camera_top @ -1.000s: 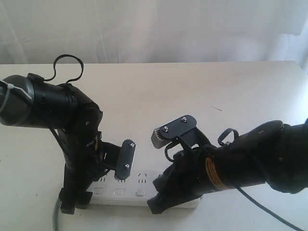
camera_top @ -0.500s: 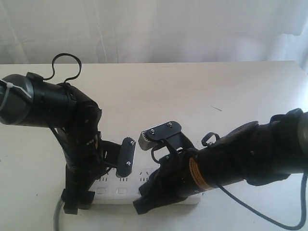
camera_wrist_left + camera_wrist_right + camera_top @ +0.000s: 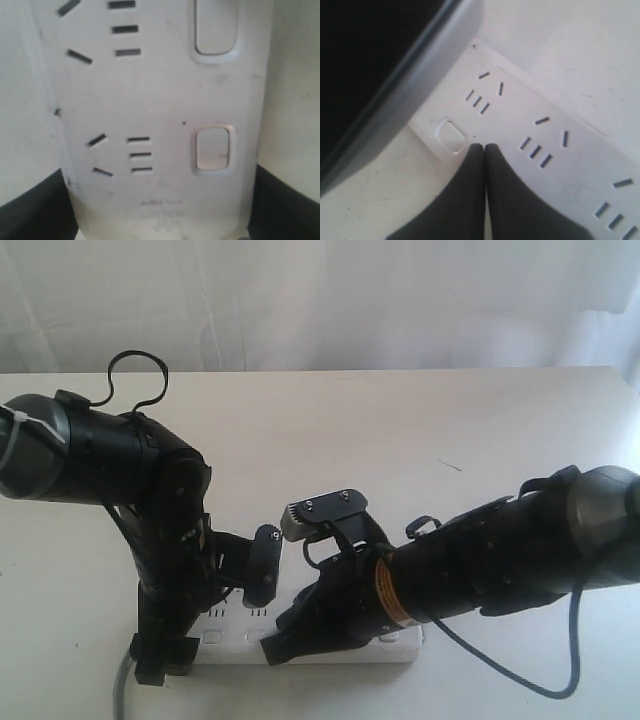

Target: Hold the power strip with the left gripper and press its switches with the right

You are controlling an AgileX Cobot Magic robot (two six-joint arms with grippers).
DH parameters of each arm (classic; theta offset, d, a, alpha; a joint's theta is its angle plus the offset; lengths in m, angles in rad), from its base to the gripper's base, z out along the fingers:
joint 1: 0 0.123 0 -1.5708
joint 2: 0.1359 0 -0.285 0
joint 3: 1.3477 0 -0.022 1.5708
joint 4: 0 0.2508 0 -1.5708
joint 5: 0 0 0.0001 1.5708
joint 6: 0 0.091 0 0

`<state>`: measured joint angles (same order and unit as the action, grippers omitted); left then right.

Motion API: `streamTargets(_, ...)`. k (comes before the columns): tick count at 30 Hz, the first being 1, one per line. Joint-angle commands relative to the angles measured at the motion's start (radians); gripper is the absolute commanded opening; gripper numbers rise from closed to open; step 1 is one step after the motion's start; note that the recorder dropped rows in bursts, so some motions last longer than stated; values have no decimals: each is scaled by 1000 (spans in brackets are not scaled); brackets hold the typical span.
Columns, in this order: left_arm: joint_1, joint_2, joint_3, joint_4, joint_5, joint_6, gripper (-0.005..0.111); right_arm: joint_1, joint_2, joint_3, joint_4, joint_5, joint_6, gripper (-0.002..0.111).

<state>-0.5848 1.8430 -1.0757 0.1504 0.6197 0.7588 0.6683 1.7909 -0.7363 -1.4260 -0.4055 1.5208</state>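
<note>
place: lab-like test bench | evidence: bare white table [image 3: 420, 430], plain white curtain [image 3: 380, 300] behind

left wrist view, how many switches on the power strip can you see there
2: one switch beside the socket group nearer the gripper fingers, another switch beside the next group, cut by the frame edge. The power strip runs on out of view, hiding others.

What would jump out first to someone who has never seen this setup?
Two bulky black robot arms crowd over a white power strip lying at the near edge of a pale table. The left gripper straddles the strip's left end where the grey cord leaves, its fingers on either side. The right gripper, fingers pinched together, points down at the strip beside a small square switch.
</note>
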Motion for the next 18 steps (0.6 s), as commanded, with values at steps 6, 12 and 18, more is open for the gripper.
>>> streamTargets(6, -6, 34, 15, -45, -50, -22, 0, 0, 9, 16, -104, 44, 27, 0)
streamTargets(12, -6, 34, 15, -45, -47, -24, 0, 0, 5, 16, -178, 93, 81, 0)
streamTargets(18, -6, 34, 15, -45, -47, -26, 0, 0, 3, 16, -181, 109, 88, 0)
